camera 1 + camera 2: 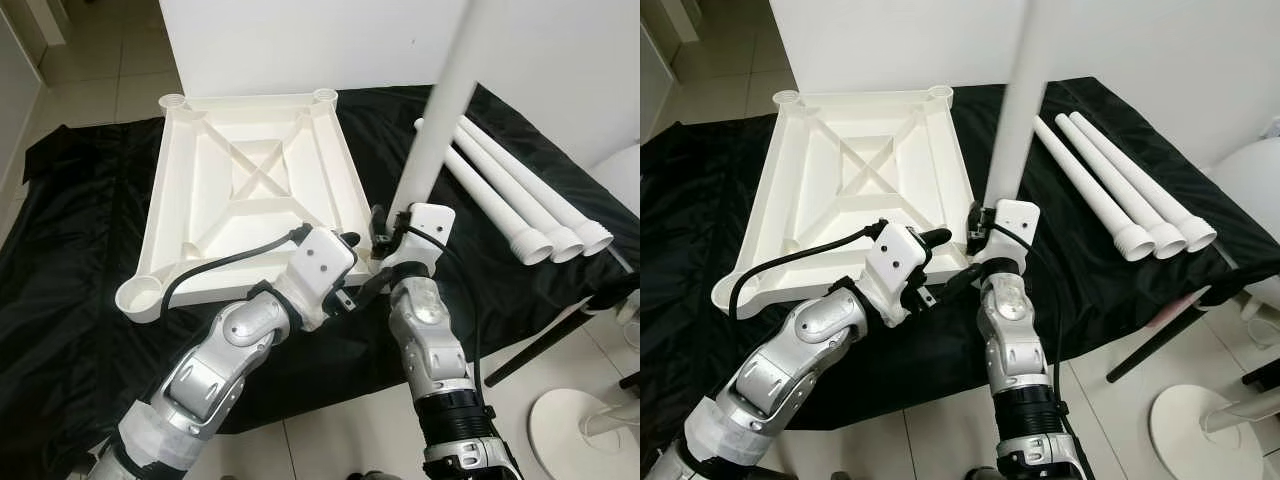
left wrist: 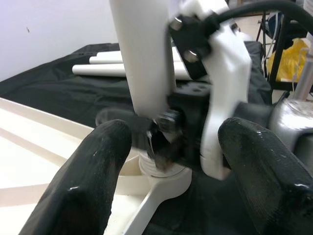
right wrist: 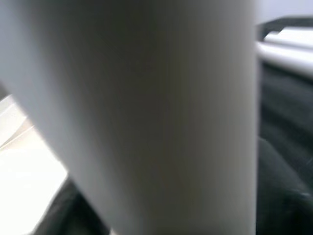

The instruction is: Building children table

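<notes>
the white tabletop [image 1: 250,190] is laid upside down on the black-draped worktop [image 1: 80,320]. one white leg [image 1: 435,130] is held upright at its near right corner socket, pinched by the fingers of the right gripper [image 1: 385,235]. the left gripper [image 2: 171,161] is held beside it, fingers spread. three spare legs [image 1: 520,205] are lying to the right.

one white tabletop [image 1: 250,190] lies upside down on one black cloth [image 1: 80,300]. four white legs: three lying loose [image 1: 520,215], one upright [image 1: 440,110].
</notes>
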Controlling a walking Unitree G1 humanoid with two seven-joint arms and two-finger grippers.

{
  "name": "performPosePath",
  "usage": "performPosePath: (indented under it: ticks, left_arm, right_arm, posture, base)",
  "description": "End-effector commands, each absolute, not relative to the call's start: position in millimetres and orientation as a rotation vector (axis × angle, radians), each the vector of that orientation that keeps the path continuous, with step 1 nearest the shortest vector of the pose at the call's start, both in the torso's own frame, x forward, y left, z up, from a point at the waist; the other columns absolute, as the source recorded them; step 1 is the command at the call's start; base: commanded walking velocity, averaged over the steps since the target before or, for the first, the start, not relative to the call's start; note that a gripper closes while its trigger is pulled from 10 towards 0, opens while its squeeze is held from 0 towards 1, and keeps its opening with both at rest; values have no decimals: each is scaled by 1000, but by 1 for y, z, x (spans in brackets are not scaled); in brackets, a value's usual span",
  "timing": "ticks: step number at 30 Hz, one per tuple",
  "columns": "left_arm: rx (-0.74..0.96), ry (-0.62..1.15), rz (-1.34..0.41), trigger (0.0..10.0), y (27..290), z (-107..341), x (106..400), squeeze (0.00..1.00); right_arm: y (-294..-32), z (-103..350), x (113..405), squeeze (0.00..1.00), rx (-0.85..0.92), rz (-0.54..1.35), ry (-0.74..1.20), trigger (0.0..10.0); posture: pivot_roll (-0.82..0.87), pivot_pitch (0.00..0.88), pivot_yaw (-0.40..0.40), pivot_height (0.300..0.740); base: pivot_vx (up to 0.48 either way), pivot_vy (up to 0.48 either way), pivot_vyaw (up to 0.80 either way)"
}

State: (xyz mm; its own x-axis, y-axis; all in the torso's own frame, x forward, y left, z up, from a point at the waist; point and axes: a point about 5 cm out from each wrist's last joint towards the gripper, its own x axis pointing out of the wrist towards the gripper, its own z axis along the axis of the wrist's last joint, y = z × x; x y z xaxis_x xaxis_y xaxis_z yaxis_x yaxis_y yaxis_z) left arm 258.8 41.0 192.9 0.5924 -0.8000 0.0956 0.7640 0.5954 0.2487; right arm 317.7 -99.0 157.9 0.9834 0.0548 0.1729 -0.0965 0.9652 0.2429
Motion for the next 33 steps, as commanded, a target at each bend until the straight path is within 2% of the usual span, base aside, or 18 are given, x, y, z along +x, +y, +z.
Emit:
performPosePath:
  ticks: [1, 5, 6, 10, 11, 12, 13, 17, 24, 30, 31, 32, 33]
  left_arm:
    - [198, -185, -1004, 10000, 40, 190, 255, 0]
    - [199, -184, -1000, 10000, 40, 190, 255, 0]
    - [199, -184, -1000, 10000, 40, 190, 255, 0]
    - [199, -184, -1000, 10000, 40, 190, 255, 0]
    - [199, -183, -1000, 10000, 40, 190, 255, 0]
    - [200, -183, -1000, 10000, 40, 190, 256, 0]
    - [200, -183, -1000, 10000, 40, 190, 256, 0]
    - [201, -176, -1002, 10000, 41, 190, 257, 0]
    - [209, -147, -1020, 10000, 41, 186, 256, 0]
    - [215, -136, -1020, 10000, 43, 184, 257, 0]
    - [219, -137, -1018, 10000, 43, 184, 257, 0]
    - [222, -138, -1012, 10000, 43, 184, 258, 0]
    - [223, -137, -1008, 10000, 44, 185, 258, 0]
  right_arm:
    - [-98, 163, 317, 1000, 248, 102, -194, 10000]
    - [-110, 166, 320, 1000, 217, 124, -203, 10000]
    - [-124, 167, 324, 1000, 161, 174, -197, 10000]
    - [-124, 167, 324, 1000, 161, 174, -197, 10000]
    - [-130, 166, 326, 851, 132, 203, -185, 10000]
    - [-134, 164, 327, 0, 111, 237, -174, 10000]
    - [-134, 164, 327, 0, 111, 237, -174, 10000]
    - [-140, 161, 331, 0, -14, 515, -134, 10000]
    - [-137, 162, 339, 0, -97, 676, -114, 10000]
    - [-137, 164, 345, 0, -139, 735, -106, 10000]
    - [-139, 164, 347, 0, -152, 748, -100, 7216]
    - [-141, 164, 350, 0, -161, 759, -89, 1765]
    - [-143, 163, 352, 0, -167, 769, -81, 0]
  posture:
    - [-59, 82, 32, 740]
    - [-64, 83, 30, 740]
    - [-66, 83, 30, 740]
    - [-66, 83, 30, 740]
    - [-67, 83, 27, 740]
    - [-68, 82, 27, 740]
    - [-68, 82, 27, 740]
    - [-70, 77, 30, 740]
    - [-67, 67, 33, 740]
    - [-63, 63, 31, 740]
    - [-63, 63, 31, 740]
    - [-57, 63, 30, 740]
    - [-57, 63, 30, 740]
  base:
    - [0, 0, 0]
    - [0, 0, 0]
    - [0, 0, 0]
    - [0, 0, 0]
    - [0, 0, 0]
    - [0, 0, 0]
    - [0, 0, 0]
    - [0, 0, 0]
    - [0, 0, 0]
    - [0, 0, 0]
    - [0, 0, 0]
    - [0, 0, 0]
    - [0, 0, 0]
